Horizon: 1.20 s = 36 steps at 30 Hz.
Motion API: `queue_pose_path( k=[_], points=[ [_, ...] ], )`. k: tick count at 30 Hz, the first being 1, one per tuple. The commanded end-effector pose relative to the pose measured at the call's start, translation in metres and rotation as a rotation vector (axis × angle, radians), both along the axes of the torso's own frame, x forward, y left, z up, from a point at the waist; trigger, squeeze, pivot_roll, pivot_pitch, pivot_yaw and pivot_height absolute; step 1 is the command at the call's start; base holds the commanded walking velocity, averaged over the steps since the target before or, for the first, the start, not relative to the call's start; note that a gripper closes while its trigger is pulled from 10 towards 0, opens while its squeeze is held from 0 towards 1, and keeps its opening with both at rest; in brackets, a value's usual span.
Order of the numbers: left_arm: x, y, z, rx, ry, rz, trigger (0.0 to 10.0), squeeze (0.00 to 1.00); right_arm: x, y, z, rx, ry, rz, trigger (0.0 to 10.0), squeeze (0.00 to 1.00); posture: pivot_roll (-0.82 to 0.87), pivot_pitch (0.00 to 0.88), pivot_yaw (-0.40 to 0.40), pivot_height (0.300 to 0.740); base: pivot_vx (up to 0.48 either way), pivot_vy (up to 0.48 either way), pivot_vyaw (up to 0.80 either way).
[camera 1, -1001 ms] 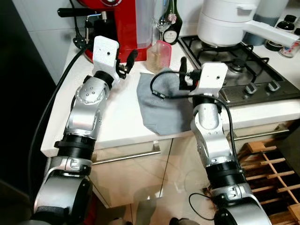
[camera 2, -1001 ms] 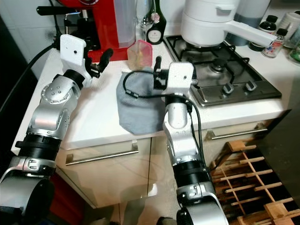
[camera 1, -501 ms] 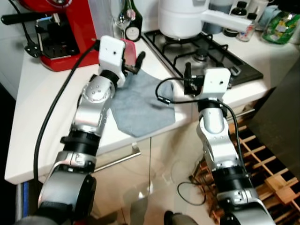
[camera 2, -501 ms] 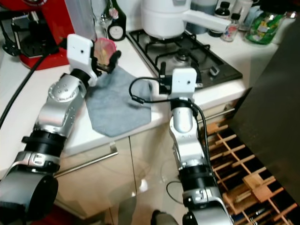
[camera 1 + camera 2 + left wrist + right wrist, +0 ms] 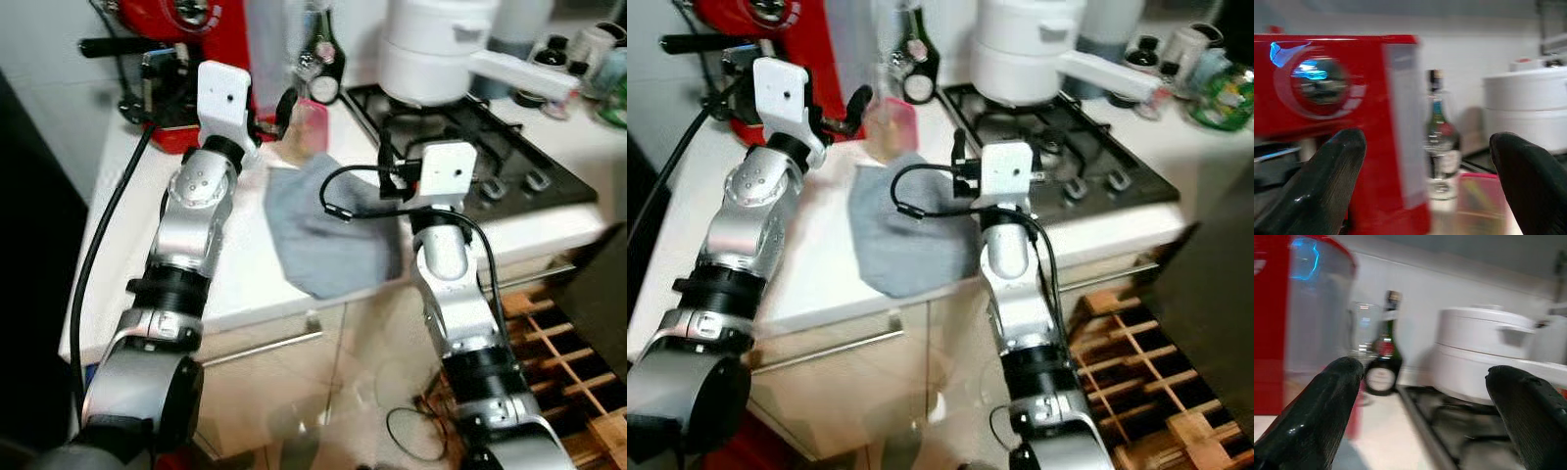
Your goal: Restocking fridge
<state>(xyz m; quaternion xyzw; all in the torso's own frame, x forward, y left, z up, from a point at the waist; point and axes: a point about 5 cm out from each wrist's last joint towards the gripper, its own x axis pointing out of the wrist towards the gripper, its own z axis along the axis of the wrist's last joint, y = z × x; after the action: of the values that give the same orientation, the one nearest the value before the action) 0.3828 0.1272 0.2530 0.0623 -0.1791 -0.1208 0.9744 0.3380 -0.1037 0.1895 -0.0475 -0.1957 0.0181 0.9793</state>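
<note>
Pink-lidded and see-through, the tub (image 5: pixel 312 124) stands on the white table (image 5: pixel 245 264) at the far edge of a grey cloth (image 5: pixel 328 230), beside the red coffee machine (image 5: pixel 196 29) and in front of a wine glass and a dark bottle (image 5: pixel 323 54). It looks like the likeliest thing to restock, though that is a guess; no fridge can be made out.

Both hands are spread wide and grasp nothing. The left hand (image 5: pixel 269 113) hovers just beside the tub; the right hand (image 5: pixel 387 162) hangs over the cloth near the hob (image 5: pixel 470 127).

Risks, as I judge them: the views are blurred, so the camera seems to be swinging, and a reach begun now could miss. A sideways knock from the left hand could tip the light tub into the glass behind it. The cloth could also drag underfoot of the tub.
</note>
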Motion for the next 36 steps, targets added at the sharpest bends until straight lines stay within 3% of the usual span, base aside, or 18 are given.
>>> queue_pose_path(
  k=[1, 7, 13, 23, 30, 32, 36],
  points=[
    [0.0, 0.001, 0.004, 0.005, -0.017, 0.01, 10.0, 0.0, 0.002, 0.006, 0.007, 0.005, -0.022, 0.029, 10.0, 0.0, -0.11, 0.0, 0.001, 0.74, 0.319, 0.36, 0.0],
    [-0.002, -0.005, 0.012, 0.044, -0.063, -0.022, 10.0, 0.0, 0.003, 0.007, 0.009, 0.01, -0.032, 0.033, 10.0, 0.0, -0.11, 0.0, -0.001, 0.74, 0.355, 0.239, 0.0],
    [-0.005, -0.026, 0.017, 0.154, -0.092, -0.11, 10.0, 0.0, 0.005, 0.006, 0.007, 0.007, -0.008, 0.027, 10.0, 0.0, -0.12, 0.0, 0.008, 0.74, 0.381, 0.0, -0.38],
    [-0.004, -0.038, 0.013, 0.155, -0.067, -0.153, 10.0, 0.0, 0.003, 0.002, 0.009, 0.017, -0.039, 0.003, 10.0, 0.0, -0.13, 0.0, 0.019, 0.74, 0.0, 0.0, -0.2],
    [-0.005, -0.037, 0.014, 0.146, -0.072, -0.151, 10.0, 0.0, 0.006, 0.001, 0.009, 0.065, -0.013, 0.006, 10.0, 0.0, -0.12, 0.0, 0.019, 0.74, 0.0, 0.0, 0.0],
    [-0.005, -0.028, 0.017, 0.138, -0.089, -0.097, 10.0, 0.0, 0.014, 0.0, 0.014, 0.121, 0.007, 0.002, 10.0, 0.0, -0.11, 0.0, 0.014, 0.74, 0.0, 0.0, 0.0],
    [-0.005, -0.011, 0.018, 0.118, -0.092, -0.028, 10.0, 0.0, 0.021, -0.004, 0.021, 0.131, -0.001, -0.006, 10.0, 0.0, -0.08, 0.0, 0.0, 0.74, 0.0, 0.0, 0.0]
  ],
)
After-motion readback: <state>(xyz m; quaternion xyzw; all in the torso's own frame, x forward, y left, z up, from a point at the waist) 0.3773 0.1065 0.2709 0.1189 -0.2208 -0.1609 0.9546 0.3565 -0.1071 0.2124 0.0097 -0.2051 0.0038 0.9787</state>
